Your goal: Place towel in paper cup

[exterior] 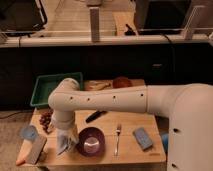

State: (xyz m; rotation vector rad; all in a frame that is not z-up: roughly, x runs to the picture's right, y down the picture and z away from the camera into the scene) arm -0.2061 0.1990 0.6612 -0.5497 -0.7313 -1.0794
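The paper cup (28, 132) is a small light-blue round cup at the table's front left. My gripper (64, 135) points down at the end of the white arm, between the cup and the dark purple bowl (91, 141). It is shut on the towel (65, 144), a pale crumpled cloth that hangs from it just above the table. The towel is to the right of the cup and apart from it. A grey rectangular block (36, 149) lies just in front of the cup.
On the wooden table (107, 125) lie a fork (117, 137), a blue sponge (143, 138), a black marker (95, 116), dark grapes (46, 120) and a brown bowl (121, 82). A green tray (50, 87) stands at the back left. An orange thing (20, 161) lies at the front-left corner.
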